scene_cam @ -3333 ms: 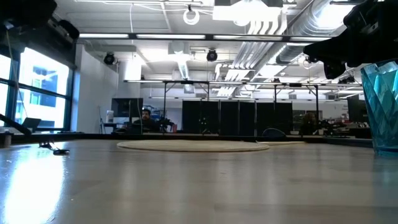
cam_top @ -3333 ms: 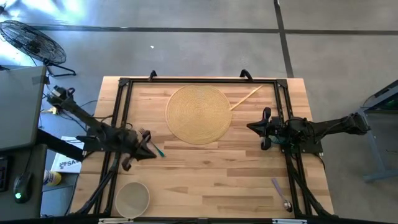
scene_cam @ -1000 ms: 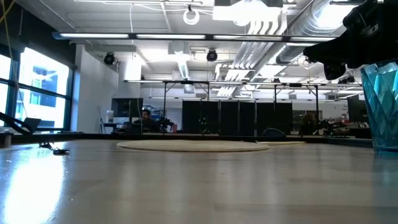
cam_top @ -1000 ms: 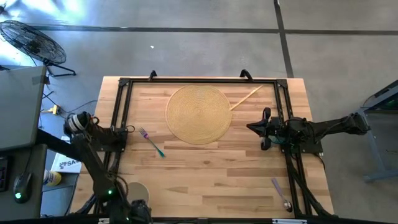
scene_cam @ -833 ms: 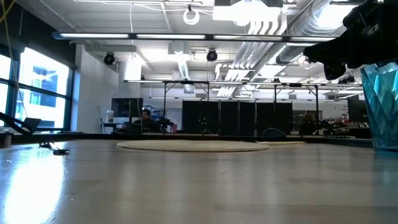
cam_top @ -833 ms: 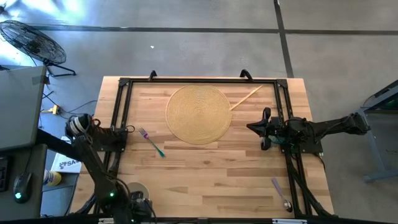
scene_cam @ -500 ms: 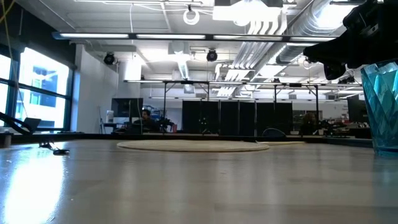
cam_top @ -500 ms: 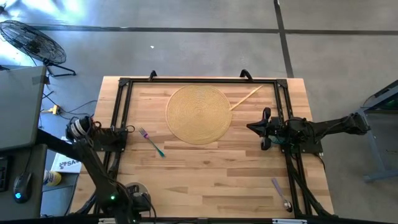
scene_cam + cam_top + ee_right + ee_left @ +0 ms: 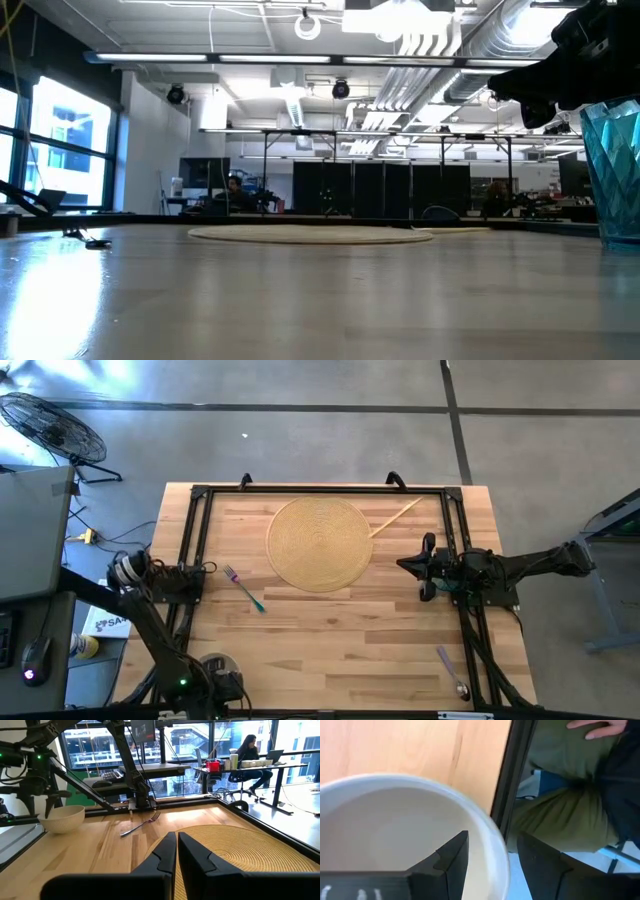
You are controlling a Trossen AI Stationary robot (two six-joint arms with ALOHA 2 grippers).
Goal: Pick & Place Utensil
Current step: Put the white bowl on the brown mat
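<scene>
A fork (image 9: 243, 588) with a teal handle lies flat on the wood at the table's left. A white bowl (image 9: 395, 830) stands at the near left corner, mostly hidden under my left arm in the high view. My left gripper (image 9: 492, 837) points steeply down over the bowl and is open. One finger (image 9: 452, 857) is inside the rim (image 9: 492, 855) and the other (image 9: 540, 865) outside. In the right wrist view its tips (image 9: 40, 807) stand at rim height. My right gripper (image 9: 177, 845) waits shut at the right side (image 9: 428, 568).
A round woven placemat (image 9: 320, 543) lies at the far middle, with a wooden stick (image 9: 395, 518) at its right. A purple-handled spoon (image 9: 452, 671) lies near the right corner. A teal tumbler (image 9: 615, 170) stands close to the low camera. A person (image 9: 570, 805) is beyond the near edge.
My left gripper has tipped further downward and moved across and well down to just over the bowl at the near left corner, and it now covers more of the bowl in the high view. The fork and the bowl have stayed in place.
</scene>
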